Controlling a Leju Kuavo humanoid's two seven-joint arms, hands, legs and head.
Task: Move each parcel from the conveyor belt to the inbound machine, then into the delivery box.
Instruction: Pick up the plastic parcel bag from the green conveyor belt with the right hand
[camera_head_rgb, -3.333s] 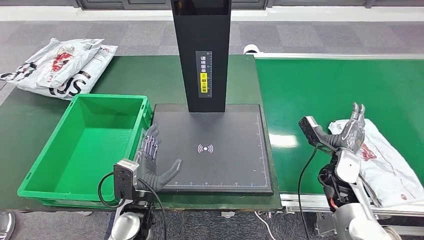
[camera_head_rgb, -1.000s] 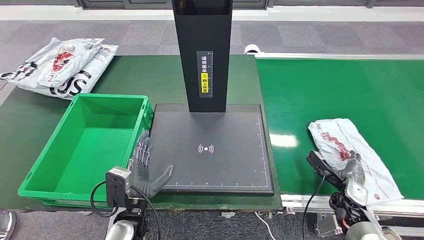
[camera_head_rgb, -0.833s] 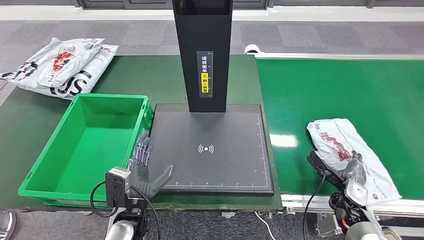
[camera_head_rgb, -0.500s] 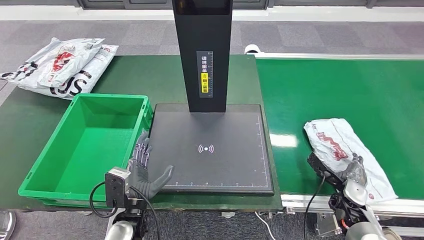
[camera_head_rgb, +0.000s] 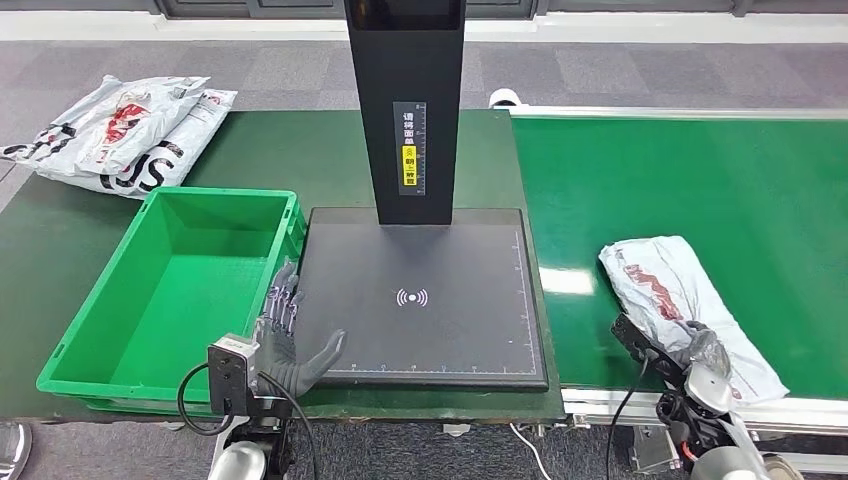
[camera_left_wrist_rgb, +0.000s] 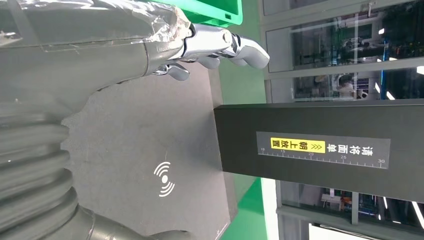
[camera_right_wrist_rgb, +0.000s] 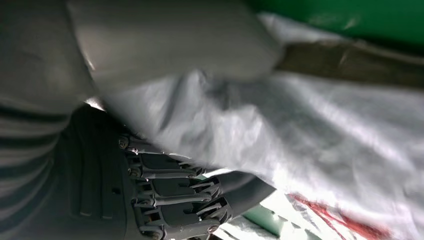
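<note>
Parcel (camera_head_rgb: 690, 310) nearer scanner (green bin (camera_head_rgb: 70, 352) bare)

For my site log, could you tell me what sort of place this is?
Probably a parcel sorting station: a green conveyor belt carrying a parcel, a black scanning machine, and a green box.

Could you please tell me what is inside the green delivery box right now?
The green delivery box shows a bare green floor with no parcel in it. Its near right corner is covered by the left hand, so that patch cannot be checked.
</note>
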